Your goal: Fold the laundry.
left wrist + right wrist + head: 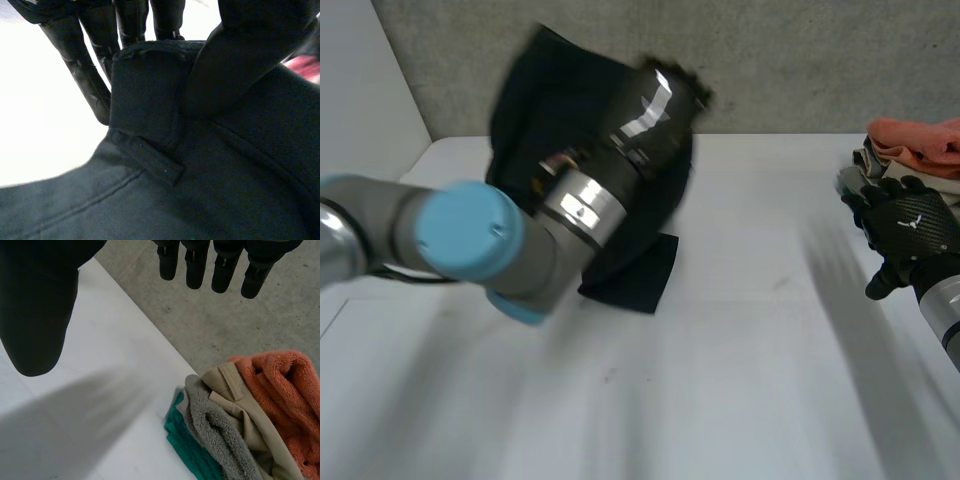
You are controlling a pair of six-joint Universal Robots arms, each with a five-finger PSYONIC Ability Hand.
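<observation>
As black garment hangs, left hand pinches it.

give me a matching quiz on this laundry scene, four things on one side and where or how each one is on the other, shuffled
Things:
1. left robot hand
2. right robot hand
3. orange towel
4. teal cloth

Place or state:
A. under the grey cloth
B. open, holding nothing
C. lying over the beige trousers
D. pinching the black garment

Pairs: 1-D, 2-B, 3-C, 4-A
</observation>
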